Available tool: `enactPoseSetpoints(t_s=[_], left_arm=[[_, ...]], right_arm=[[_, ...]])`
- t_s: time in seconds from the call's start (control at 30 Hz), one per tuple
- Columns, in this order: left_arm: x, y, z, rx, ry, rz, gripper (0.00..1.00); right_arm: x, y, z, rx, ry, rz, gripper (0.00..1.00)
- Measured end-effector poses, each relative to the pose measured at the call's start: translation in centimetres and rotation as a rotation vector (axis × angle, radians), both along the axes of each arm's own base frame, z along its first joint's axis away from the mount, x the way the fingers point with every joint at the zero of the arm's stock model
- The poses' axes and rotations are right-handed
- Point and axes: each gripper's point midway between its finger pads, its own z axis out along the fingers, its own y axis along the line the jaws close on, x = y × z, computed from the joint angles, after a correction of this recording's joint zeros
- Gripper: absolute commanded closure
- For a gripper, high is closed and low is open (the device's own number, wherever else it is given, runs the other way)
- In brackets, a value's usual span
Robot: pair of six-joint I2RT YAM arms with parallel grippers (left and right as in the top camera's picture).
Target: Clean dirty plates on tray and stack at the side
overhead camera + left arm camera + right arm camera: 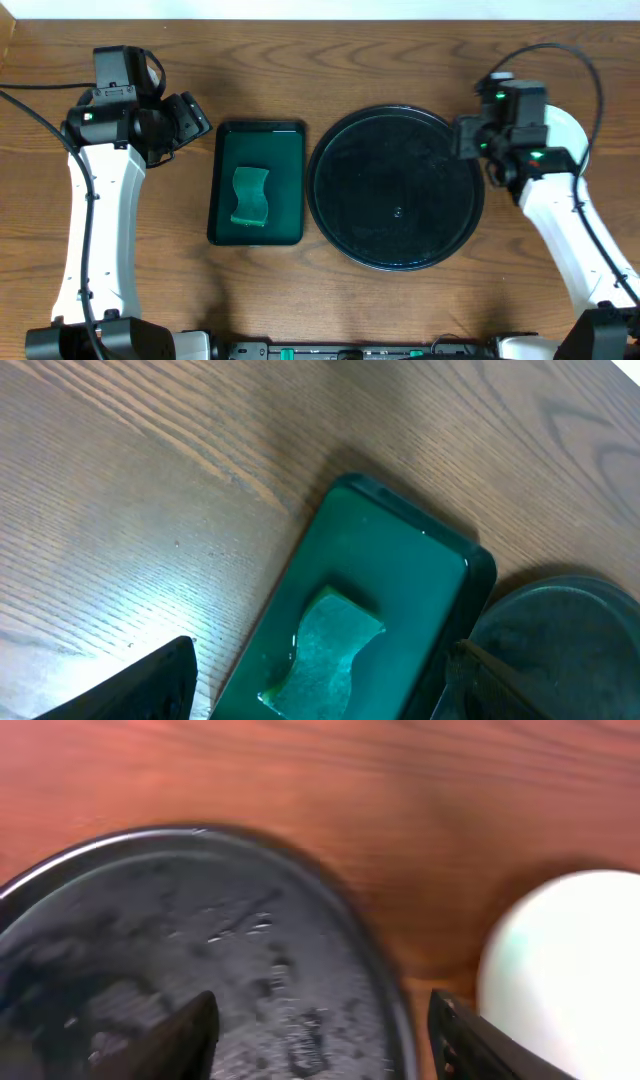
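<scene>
On the wood-grain table [300, 300] — black tray [395, 190], plates [575, 130] beside it; left hand [315, 690], right hand [325, 1040] gape empty.

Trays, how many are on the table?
2: a round black tray right of centre, and a rectangular green tray just left of it, holding a sponge. No others seem hidden.

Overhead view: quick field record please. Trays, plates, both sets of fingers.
round glossy black tray: centre of wooden table, no plates on it
white plates: on the table right of the black tray, partly hidden by right arm, count unclear
rectangular dark green tray: left of black tray
green sponge: lying in green tray
left fingers: open, empty, near green tray
right fingers: open, empty, at black tray's right edge
</scene>
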Motion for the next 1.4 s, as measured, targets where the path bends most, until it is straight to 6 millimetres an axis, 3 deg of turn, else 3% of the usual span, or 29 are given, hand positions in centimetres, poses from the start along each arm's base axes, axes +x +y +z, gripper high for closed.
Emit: enactPoseSetpoints(t_s=[0.03, 0.17, 1.4], left_arm=[[0.0, 0.0, 0.0, 0.000, 0.000, 0.000, 0.20], [0.0, 0.0, 0.0, 0.000, 0.000, 0.000, 0.20], [0.0, 0.0, 0.0, 0.000, 0.000, 0.000, 0.20]], right_arm=[[-0.1, 0.5, -0.1, -0.005, 0.003, 0.018, 0.01], [-1.1, 1.9, -0.7, -0.025, 0.039, 0.075, 0.01], [-1.7, 1.8, -1.2, -0.033, 0.071, 0.076, 0.01]])
